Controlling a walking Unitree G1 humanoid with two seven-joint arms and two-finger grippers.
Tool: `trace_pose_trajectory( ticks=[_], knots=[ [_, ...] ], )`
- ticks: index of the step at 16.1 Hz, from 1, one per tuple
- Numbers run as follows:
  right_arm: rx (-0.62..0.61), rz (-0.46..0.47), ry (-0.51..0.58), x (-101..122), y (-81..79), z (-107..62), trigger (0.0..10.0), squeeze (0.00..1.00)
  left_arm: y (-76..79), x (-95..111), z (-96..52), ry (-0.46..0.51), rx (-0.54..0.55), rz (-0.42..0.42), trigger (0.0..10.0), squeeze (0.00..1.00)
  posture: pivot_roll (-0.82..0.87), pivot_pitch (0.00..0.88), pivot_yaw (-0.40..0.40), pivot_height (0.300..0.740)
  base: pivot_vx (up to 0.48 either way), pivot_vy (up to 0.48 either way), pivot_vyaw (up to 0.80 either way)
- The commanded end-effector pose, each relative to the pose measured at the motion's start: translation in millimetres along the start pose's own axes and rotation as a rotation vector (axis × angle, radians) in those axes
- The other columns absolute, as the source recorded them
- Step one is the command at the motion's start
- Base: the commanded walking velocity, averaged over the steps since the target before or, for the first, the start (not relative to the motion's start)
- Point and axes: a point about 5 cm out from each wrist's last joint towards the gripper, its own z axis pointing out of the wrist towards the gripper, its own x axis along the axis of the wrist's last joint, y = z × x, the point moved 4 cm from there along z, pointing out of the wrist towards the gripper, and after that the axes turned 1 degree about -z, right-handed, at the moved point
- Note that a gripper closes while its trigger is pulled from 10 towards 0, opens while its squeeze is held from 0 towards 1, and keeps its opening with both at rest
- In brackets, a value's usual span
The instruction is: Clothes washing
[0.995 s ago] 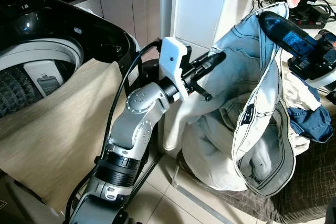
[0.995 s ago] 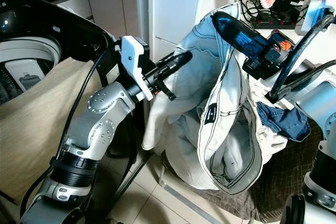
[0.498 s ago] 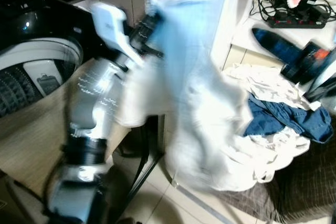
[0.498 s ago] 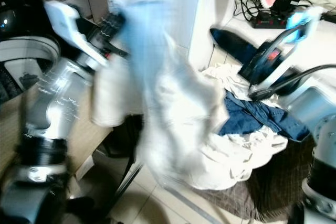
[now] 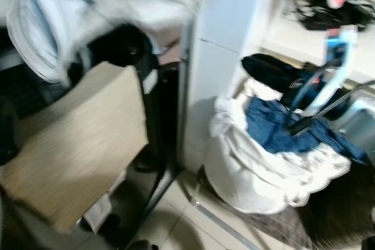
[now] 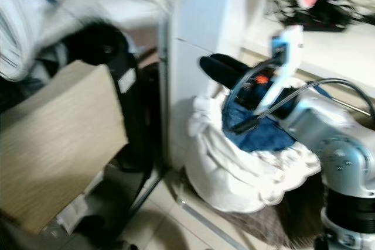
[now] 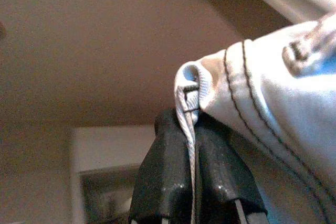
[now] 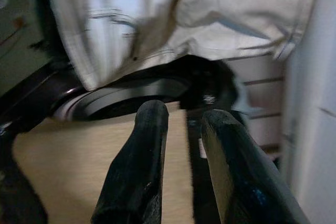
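Jeans: pale light-blue jeans [image 5: 88, 10] hung blurred high at the upper left of the head views, above the washing machine.
Left gripper: the left gripper [image 7: 193, 145] had its two black fingers pressed together on a stitched edge of the jeans, seen in the left wrist view against a brown ceiling.
Right gripper: the right gripper [image 8: 184, 150] had its fingers a little apart with nothing between them; in the head views it sat low over the laundry pile, its black fingers [image 5: 275, 68] pointing left.
Washing machine: the black top-loading washing machine [image 8: 131, 93] stood at the left, its round opening under the hanging jeans.
Beige cloth: a beige cloth [image 5: 76, 144] draped over the machine's front.
Laundry pile: a white laundry pile [image 5: 263, 174] lay on a brown-covered stand at the right, with a dark blue garment [image 5: 281, 133] on top.
Cabinet: a white cabinet [image 5: 222, 57] stood between the machine and the pile.
Power strip: a black power strip [image 5: 322, 21] with cables lay on the shelf at the upper right.
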Motion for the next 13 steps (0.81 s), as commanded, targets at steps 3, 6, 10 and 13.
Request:
trace_pose_trajectory(
  ticks=[3, 6, 10, 13],
  knots=[
    [0.028, -0.064, -0.035, -8.8, -14.3, 5.4, 10.0, 0.0, 23.0, -69.1, -26.5, -0.247, -0.096, 0.236, 0.0, 0.0, -0.1, 0.0, 0.001, 0.74, 0.0, 0.0, 0.0],
    [0.064, -0.074, -0.089, -21.7, -24.2, 10.3, 10.0, 0.0, 65.8, -146.5, -92.6, -0.661, -0.359, 0.231, 4.1, 0.0, -0.1, 0.0, -0.001, 0.74, 0.0, 0.0, 0.0],
    [0.066, -0.123, -0.195, -39.8, -28.0, 13.4, 10.0, 0.0, 75.1, -200.6, -177.2, -1.085, -0.478, 0.146, 10.0, 1.0, -0.1, 0.0, -0.004, 0.74, 0.0, 0.0, 0.0],
    [0.067, -0.133, -0.243, -50.9, -28.9, 14.8, 10.0, 0.0, 71.0, -208.9, -203.1, -1.237, -0.511, 0.0, 10.0, 1.0, -0.09, 0.0, -0.009, 0.74, 0.0, 0.0, 0.0]
  ],
)
